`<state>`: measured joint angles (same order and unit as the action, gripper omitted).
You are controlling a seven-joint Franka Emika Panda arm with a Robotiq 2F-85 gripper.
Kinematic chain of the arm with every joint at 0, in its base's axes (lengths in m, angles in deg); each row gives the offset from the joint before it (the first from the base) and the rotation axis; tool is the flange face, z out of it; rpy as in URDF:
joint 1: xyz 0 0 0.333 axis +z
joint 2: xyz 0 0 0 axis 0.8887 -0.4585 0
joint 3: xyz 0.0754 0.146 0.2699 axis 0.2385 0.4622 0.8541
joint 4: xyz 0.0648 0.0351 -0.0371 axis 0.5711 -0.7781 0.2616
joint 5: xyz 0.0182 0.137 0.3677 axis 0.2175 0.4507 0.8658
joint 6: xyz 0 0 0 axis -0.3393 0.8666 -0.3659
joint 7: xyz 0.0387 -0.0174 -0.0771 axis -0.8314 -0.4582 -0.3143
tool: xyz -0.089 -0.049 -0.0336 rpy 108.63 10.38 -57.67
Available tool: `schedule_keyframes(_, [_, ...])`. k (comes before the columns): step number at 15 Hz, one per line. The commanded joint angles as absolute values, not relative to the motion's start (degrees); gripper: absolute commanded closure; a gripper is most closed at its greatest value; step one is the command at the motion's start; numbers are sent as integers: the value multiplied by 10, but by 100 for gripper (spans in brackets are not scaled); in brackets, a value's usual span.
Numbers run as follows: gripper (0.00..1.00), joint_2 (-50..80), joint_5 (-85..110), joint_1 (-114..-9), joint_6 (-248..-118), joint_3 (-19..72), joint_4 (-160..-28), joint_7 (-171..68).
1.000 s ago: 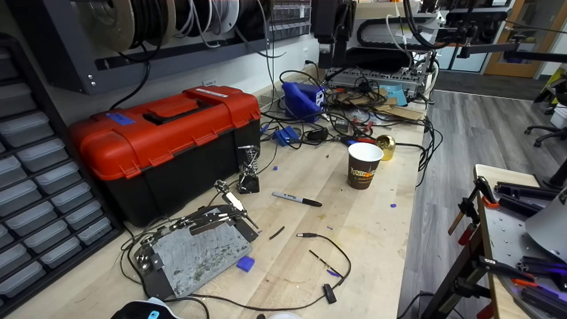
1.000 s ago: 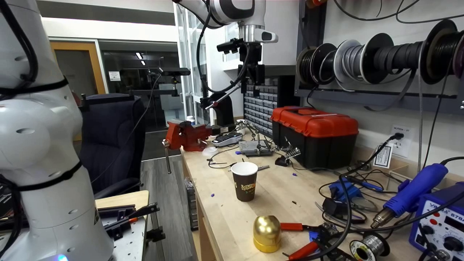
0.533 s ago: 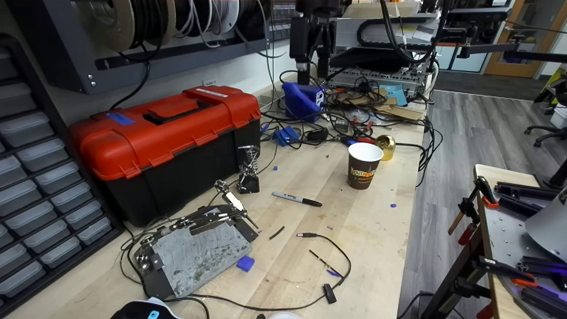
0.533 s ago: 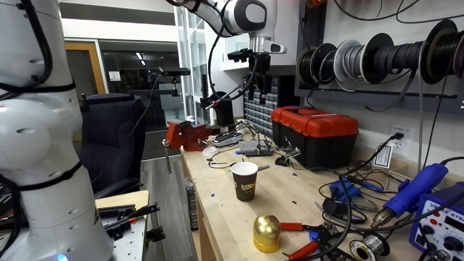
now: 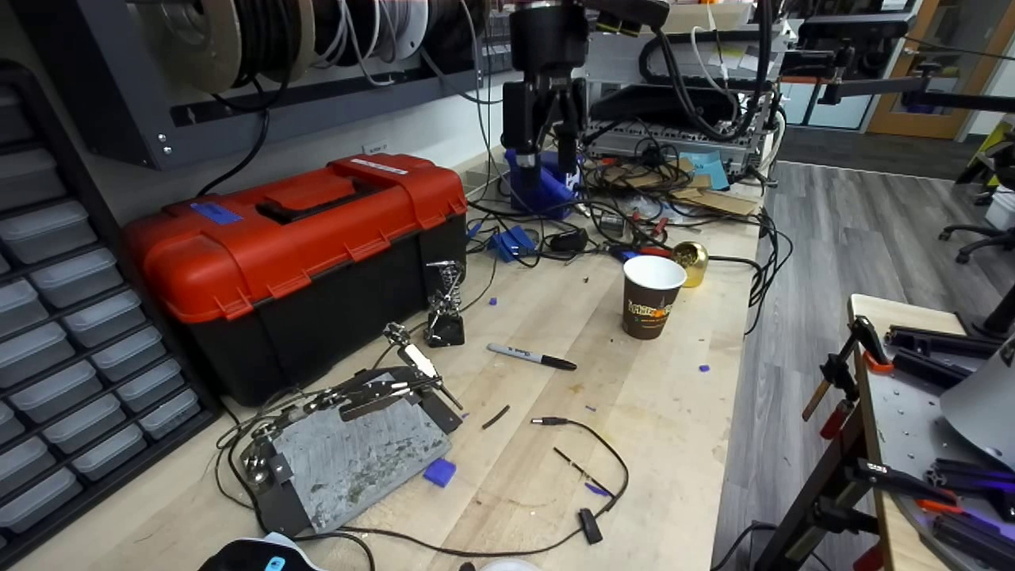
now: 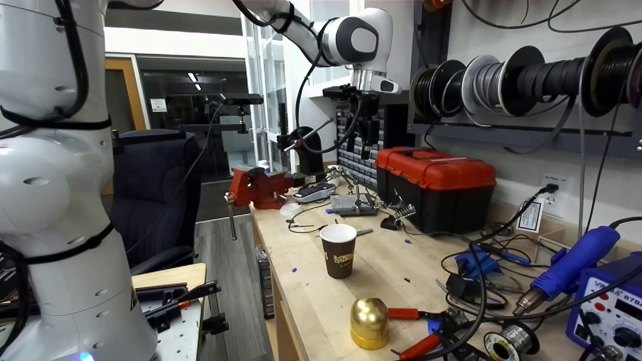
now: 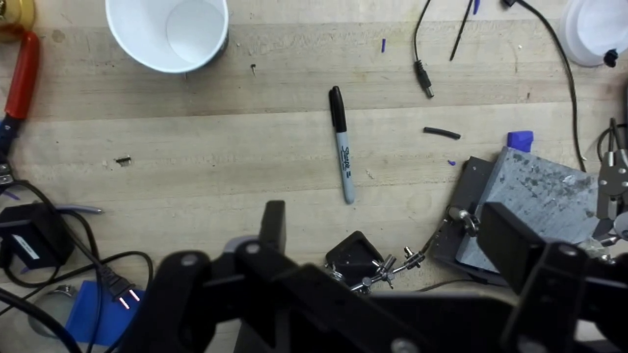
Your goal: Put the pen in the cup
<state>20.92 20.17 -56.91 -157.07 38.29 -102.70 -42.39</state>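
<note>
The pen is a grey marker with a black cap, lying flat on the table in an exterior view point(image 5: 530, 357) and in the wrist view point(image 7: 343, 152). The cup partly hides it in an exterior view point(image 6: 364, 231). The cup is dark brown paper with a white rim and white inside, standing upright in both exterior views point(image 5: 650, 305) point(image 6: 339, 255). Its opening shows at the top of the wrist view point(image 7: 169, 37). My gripper is open and empty, high above the table, in both exterior views point(image 5: 547, 162) point(image 6: 359, 148) and the wrist view point(image 7: 387, 230).
A red and black toolbox point(image 5: 317, 254) stands by the wall. A helping-hands tool point(image 5: 444, 305) and a grey slab point(image 5: 357, 452) lie near the pen. A gold dome point(image 6: 369, 323), red-handled pliers and tangled cables lie beyond the cup. A thin cable point(image 5: 622, 468) lies in front.
My gripper has come down. It has shifted left in an exterior view and right, toward the toolbox, in an exterior view. The pen and cup have not moved.
</note>
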Motion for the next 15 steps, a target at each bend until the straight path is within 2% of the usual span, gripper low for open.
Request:
schedule_keyframes(1, [0, 209, 204, -561, -1569, 374, -1025, -425])
schedule_keyframes(6, [0, 209, 201, -561, -1573, 373, -1030, -420])
schedule_keyframes(15, [0, 112, 206, -546, -1653, 373, -1052, -422])
